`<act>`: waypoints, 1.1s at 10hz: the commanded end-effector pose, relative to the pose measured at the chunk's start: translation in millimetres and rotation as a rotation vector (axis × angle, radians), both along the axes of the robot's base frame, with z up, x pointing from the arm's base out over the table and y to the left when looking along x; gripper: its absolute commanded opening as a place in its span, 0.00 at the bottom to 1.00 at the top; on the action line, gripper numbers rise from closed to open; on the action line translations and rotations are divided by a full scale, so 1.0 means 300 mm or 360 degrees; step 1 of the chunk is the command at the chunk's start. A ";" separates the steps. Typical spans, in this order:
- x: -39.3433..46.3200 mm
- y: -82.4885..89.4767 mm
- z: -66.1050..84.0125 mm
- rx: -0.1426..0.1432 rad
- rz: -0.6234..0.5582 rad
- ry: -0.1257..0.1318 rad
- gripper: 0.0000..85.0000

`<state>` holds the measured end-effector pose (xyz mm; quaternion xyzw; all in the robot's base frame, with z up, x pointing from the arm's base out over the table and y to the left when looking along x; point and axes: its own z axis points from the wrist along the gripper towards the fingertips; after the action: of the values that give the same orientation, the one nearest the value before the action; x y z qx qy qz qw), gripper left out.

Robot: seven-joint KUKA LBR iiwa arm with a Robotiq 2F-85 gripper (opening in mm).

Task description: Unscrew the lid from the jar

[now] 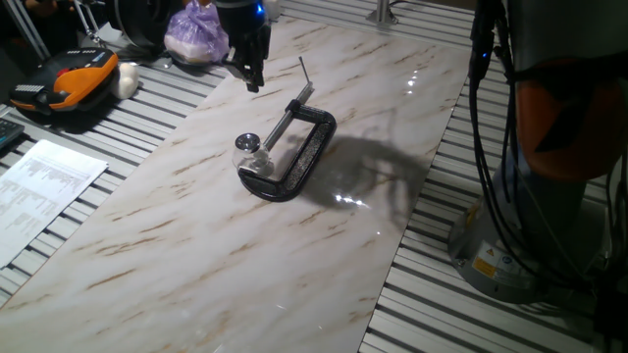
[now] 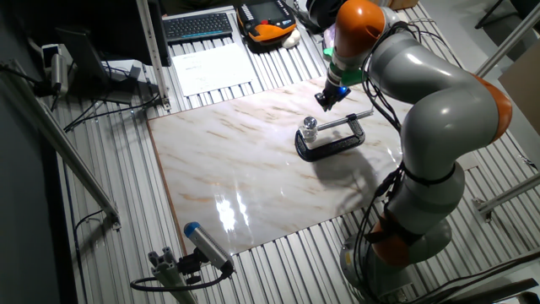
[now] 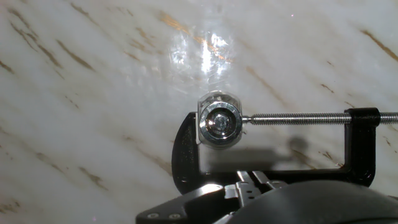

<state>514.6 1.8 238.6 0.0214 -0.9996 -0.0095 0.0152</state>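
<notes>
Nearest to us in one fixed view, sheets of printed paper [image 1: 44, 191] are lying at the left edge on a ribbed metal bench, beside a marble-patterned surface [image 1: 226, 255].

Farther in, near the middle of that surface, we are seeing a black C-clamp [image 1: 299, 157] lying flat. The jar [image 1: 257, 163], tiny and of clear glass, is standing upright inside the clamp's mouth, pinched between the clamp's curved end and the tip of its threaded screw [image 1: 287, 119]. The lid [image 1: 247, 143], a small shiny silver disc, is sitting on top of the jar.

In the hand view we are looking straight down: the lid [image 3: 219, 122] is showing as a bright round cap, with the screw [image 3: 292, 116] running off to the right through the clamp's black frame [image 3: 360, 144].

Beyond the clamp, the dark gripper [image 1: 251, 67] is hanging above the surface, apart from the jar and lid and touching nothing. We cannot tell how far its jaws are spread; they are holding nothing.

At the far left, an orange and black device [image 1: 69, 86] and a purple bag [image 1: 196, 31] are resting on the bench. The other fixed view is showing the grey and orange arm [image 2: 422, 93] reaching over the surface, with the gripper [image 2: 327, 97] just above the clamp [image 2: 331, 142].
</notes>
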 end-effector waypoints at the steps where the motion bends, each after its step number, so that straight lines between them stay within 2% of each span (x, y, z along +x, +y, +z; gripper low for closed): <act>1: 0.000 0.000 0.000 -0.0004 -0.0007 -0.0010 0.00; 4: 0.003 0.002 -0.008 -0.0025 -0.0048 -0.0032 0.00; 6: 0.012 0.004 -0.035 -0.0032 -0.0065 -0.0051 0.00; 11: 0.049 0.010 -0.134 0.0004 -0.0070 -0.0063 0.00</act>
<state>529.6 5.1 197.7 -0.0008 -0.9999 -0.0105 -0.0057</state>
